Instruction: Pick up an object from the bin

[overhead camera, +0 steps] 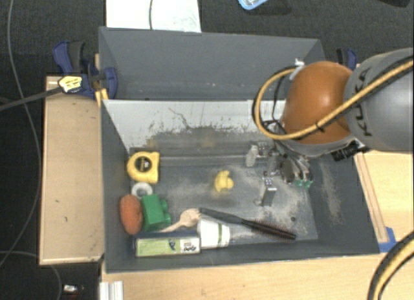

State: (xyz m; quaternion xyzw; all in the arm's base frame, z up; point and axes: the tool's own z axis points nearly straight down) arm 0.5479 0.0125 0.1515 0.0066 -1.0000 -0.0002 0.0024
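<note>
Several small things were seen on the floor of the grey metal bin, whose sheet floor was scuffed and streaked w/ pale scratches. Most were gathered at the lower-left corner of the view. These incl. a round yellow tape measure w/ a dark hub and a small white ring just below it. A dull orange-brown oval of matt, egg-like shape lay nearby, w/ a blocky green plastic piece touching its right side. A green-labelled box and, at its right end, a separate white cup w/ a green band were laid along the near wall, approx. parallel to it. A pale tan, knobbly piece was rested just above them. A thin black brush, bristly at its right end, was laid slantwise from above the white cup towards the right. A small yellow lump, rounded and soft-edged, was set alone nr the middle of the floor, well apart from the heap.

The gripper, of bare silvery metal, was hung below the smooth orange dome on the wrist of the grey arm. It was placed low over bare floor right of centre, btwn the yellow lump on its left and the brush below. The lump was the nearest thing, though apart from it. How wide the gripper was spread could not be made out, nor whether anything was gripped by it.
</note>
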